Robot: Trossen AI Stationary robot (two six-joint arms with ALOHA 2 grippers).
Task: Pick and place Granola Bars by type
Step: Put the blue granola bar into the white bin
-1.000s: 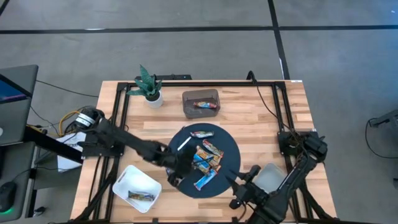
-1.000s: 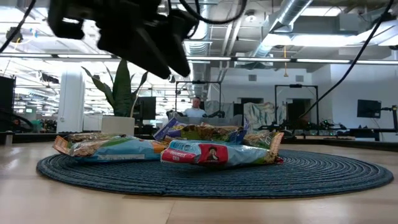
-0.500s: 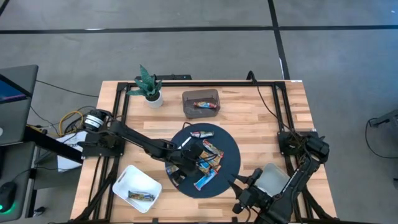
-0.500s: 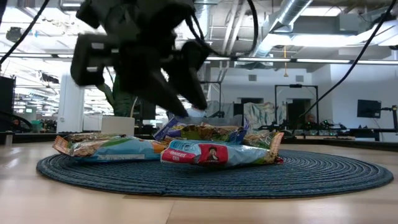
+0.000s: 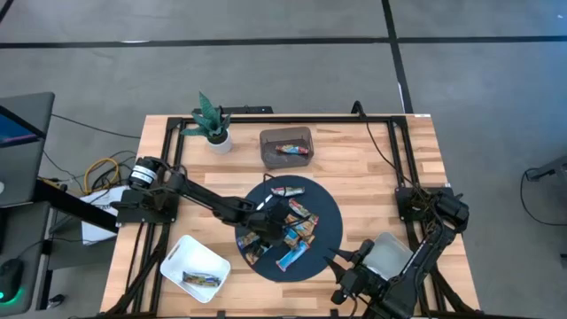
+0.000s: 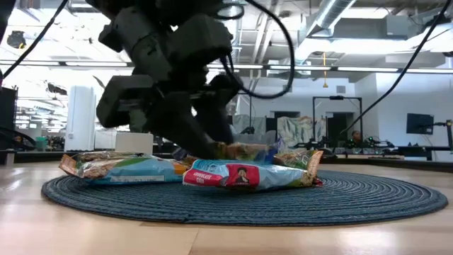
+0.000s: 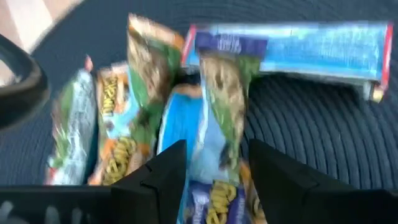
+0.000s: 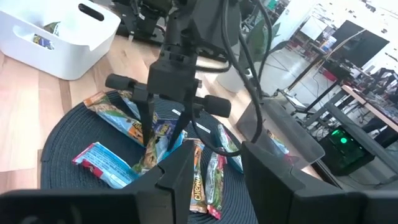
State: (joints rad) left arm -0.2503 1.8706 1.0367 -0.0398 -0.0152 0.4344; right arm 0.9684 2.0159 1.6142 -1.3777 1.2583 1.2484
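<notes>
Several wrapped granola bars (image 5: 297, 226) lie in a loose pile on a round dark woven mat (image 5: 330, 204); a blue one (image 5: 292, 258) lies at the pile's near edge. My left gripper (image 5: 276, 223) is open and low over the pile, pointing down. In the left wrist view its fingers (image 7: 168, 174) stand on either side of a green-and-blue bar (image 7: 217, 99). From table level the left gripper (image 6: 205, 145) reaches down among the bars (image 6: 244, 175). My right gripper (image 5: 341, 264) waits open at the mat's near right edge. My left gripper comes at the pile from above, pointing down, with one finger on each side of the green-and-blue bar (image 7: 214, 134), across its length. The bar lies flat on the other bars. I cannot tell whether the fingers touch it.
A white bin (image 5: 197, 266) holding one bar sits at the near left. A brown-tinted box (image 5: 286, 147) with one bar stands at the far middle, and a clear box (image 5: 390, 252) by the right arm. A potted plant (image 5: 213, 124) stands far left. A thin white stick (image 5: 263, 203) lies on the mat.
My left gripper has moved only a little sideways, over the pile. It has come down until its fingers reach the bars. The bars have kept their places.
</notes>
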